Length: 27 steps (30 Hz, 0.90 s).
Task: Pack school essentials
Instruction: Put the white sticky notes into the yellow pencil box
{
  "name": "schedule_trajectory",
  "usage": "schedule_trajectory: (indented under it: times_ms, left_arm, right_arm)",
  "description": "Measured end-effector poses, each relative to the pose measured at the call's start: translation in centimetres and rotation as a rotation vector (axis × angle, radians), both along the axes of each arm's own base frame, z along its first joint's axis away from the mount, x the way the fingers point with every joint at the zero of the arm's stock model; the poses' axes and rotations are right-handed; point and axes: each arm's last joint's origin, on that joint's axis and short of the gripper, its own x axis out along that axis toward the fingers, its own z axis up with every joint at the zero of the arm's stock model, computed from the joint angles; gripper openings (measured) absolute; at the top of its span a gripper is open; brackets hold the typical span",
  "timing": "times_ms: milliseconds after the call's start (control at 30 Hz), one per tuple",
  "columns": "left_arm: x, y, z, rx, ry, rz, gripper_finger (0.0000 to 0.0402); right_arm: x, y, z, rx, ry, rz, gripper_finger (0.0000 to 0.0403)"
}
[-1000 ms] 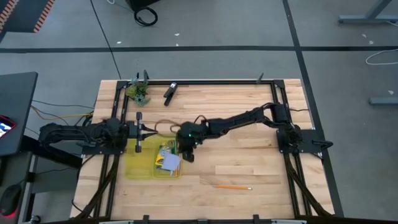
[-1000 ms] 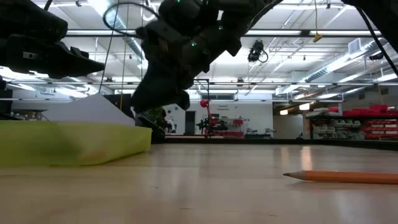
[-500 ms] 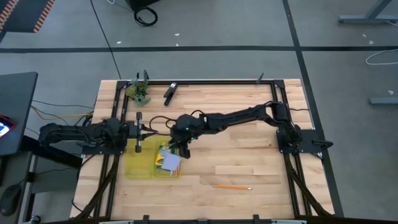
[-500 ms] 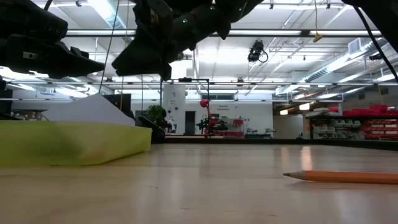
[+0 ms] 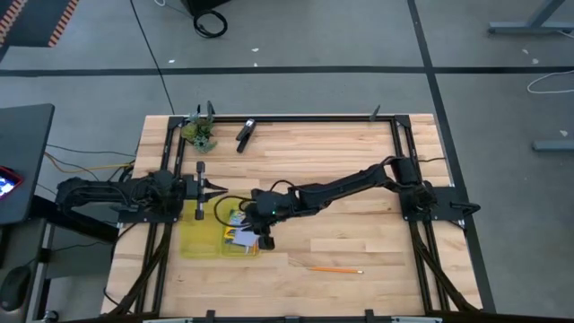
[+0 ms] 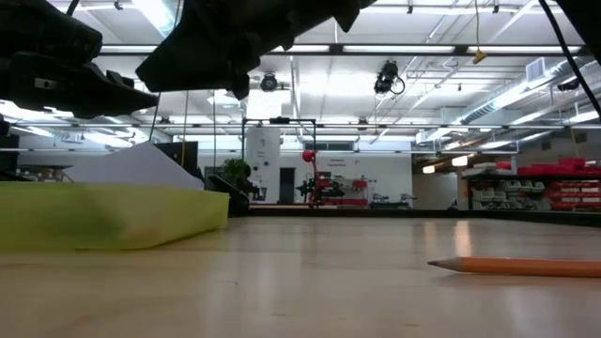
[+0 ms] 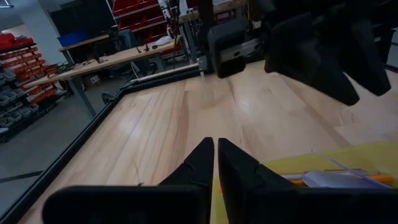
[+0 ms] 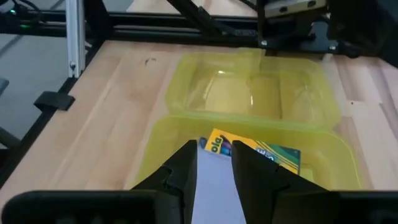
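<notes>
An open yellow plastic box (image 5: pixel 199 242) lies on the table's left half, its lid (image 8: pixel 249 93) folded back. Inside it are a yellow crayon box (image 8: pixel 267 154) and a pale blue notepad (image 5: pixel 240 235), whose edge (image 6: pixel 131 164) sticks up over the rim. My right gripper (image 5: pixel 260 237) hovers above the box, its fingers a narrow gap apart (image 8: pixel 213 155) with nothing between them. My left gripper (image 5: pixel 218 188) waits shut (image 7: pixel 216 149) just beyond the box's far side. An orange pencil (image 5: pixel 336 269) lies flat on the wood toward the near edge.
A black oblong tool (image 5: pixel 245 133) and a green leafy clump (image 5: pixel 199 133) lie at the table's far left. A dark frame rail (image 5: pixel 314 118) runs along the far edge. Bare wood stretches right of the box around the pencil (image 6: pixel 516 267).
My right gripper has risen from low over the box to well above it, swung a little toward the table's near edge and rolled about its own line. The gap between its fingers looks the same. The box and its contents have stayed put.
</notes>
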Motion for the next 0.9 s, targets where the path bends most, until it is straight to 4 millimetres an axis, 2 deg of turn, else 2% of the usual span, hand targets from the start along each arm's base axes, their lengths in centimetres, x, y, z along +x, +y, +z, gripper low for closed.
schedule_trajectory:
  times_ms: [500,700,800,900]
  left_arm:
    - [0.0,0.0,0.0,0.0,0.0,0.0,0.0026]
    - [0.0,0.0,0.0,0.0,-0.001,0.0,0.0035]
    - [0.0,0.0,0.0,0.0,0.0,0.0,0.0035]
    - [0.0,0.0,0.0,0.0,0.001,-0.001,0.0031]
  right_arm:
    - [0.1,2.2,0.8,0.006,-0.097,-0.05,0.0106]
    - [-0.2,0.7,0.7,-0.084,-0.01,-0.036,0.0106]
    - [-0.7,-0.4,2.0,-0.134,0.021,-0.026,0.0106]
    - [-1.8,-1.4,4.2,-0.168,0.027,-0.021,0.0106]
